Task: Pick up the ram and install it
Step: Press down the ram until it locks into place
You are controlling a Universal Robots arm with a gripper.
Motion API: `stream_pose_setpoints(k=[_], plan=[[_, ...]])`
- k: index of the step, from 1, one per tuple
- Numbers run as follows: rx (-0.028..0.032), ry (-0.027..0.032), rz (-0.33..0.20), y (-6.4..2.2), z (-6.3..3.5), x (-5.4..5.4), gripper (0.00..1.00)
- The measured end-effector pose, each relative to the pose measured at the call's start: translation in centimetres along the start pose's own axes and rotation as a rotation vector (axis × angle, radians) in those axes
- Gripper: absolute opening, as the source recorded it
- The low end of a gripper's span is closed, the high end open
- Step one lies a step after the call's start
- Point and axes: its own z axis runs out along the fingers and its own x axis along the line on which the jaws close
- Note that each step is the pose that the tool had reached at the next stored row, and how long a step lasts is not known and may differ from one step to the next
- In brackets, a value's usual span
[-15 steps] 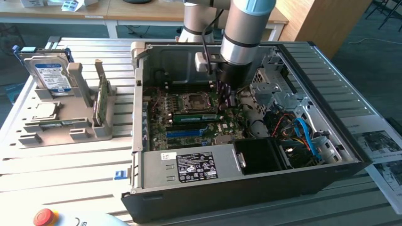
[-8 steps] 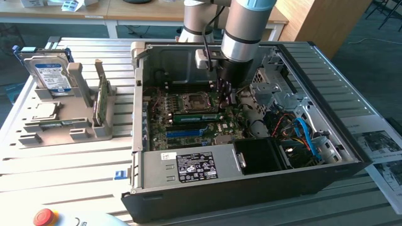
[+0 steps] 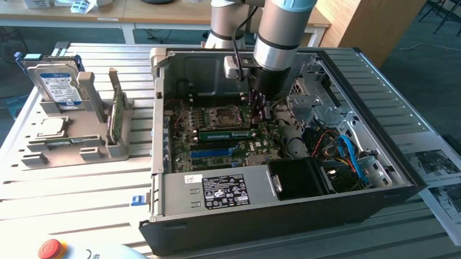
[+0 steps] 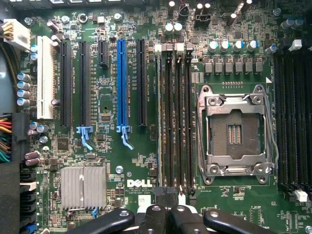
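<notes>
Pressing the stick home looks like the step in hand, so I go slow and straight down. The gripper [image 3: 259,110] hangs inside the PC case [image 3: 288,216], w/ its claw closed tight and nothing visibly pinched in it. In the wrist view the closed tips [image 4: 168,217] sit at one end of the DIMM slots [image 4: 175,117]. The ram [image 3: 226,134] stands on edge in a slot just beside the CPU socket [image 3: 219,114], on the near side of it in the exterior view, below the claw. I can't tell if they touch. My read: it's in the slot but maybe not latched. To do this well I keep the tips centred over the stick's top edge, push vertical w/ no side load, work both ends evenly, and check the end clips. Risk is a tilted push bending the board or skidding onto the socket. The 2nd green stick [image 3: 115,116] stays out in the holder [image 3: 72,145], well apart.
</notes>
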Motion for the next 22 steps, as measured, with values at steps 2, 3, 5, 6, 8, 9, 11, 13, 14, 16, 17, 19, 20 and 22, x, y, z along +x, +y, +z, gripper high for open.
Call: stream_pose_setpoints(k=[2, 3, 5, 6, 8, 9, 11, 13, 14, 16, 17, 19, 20, 22], plan=[[0.0001, 0.0001, 0.000, 0.15, 0.01, 0.0, 0.10], [0.0001, -0.0001, 0.000, 0.23, 0.02, 0.0, 0.10], [0.0001, 0.0000, 0.000, 0.43, 0.03, 0.0, 0.10], [0.0001, 0.0001, 0.000, 0.54, 0.03, 0.0, 0.10], [0.0001, -0.0001, 0.000, 0.72, 0.04, -0.1, 0.10], [0.0001, 0.0000, 0.000, 0.82, 0.04, -0.1, 0.10], [0.0001, 0.0000, 0.000, 1.05, 0.05, -0.1, 0.10], [0.0001, 0.0000, 0.000, 1.35, 0.06, -0.1, 0.10], [0.0001, -0.0001, 0.000, 1.49, 0.06, -0.1, 0.10], [0.0001, 0.0000, 0.000, 1.78, 0.07, -0.1, 0.10], [0.0001, -0.0001, 0.000, 1.91, 0.08, -0.2, 0.10], [0.0001, 0.0002, 0.000, 2.17, 0.08, -0.2, 0.10], [0.0001, 0.0002, 0.000, 2.30, 0.08, -0.2, 0.10], [0.0001, 0.0003, 0.000, 2.61, 0.09, -0.2, 0.10]])
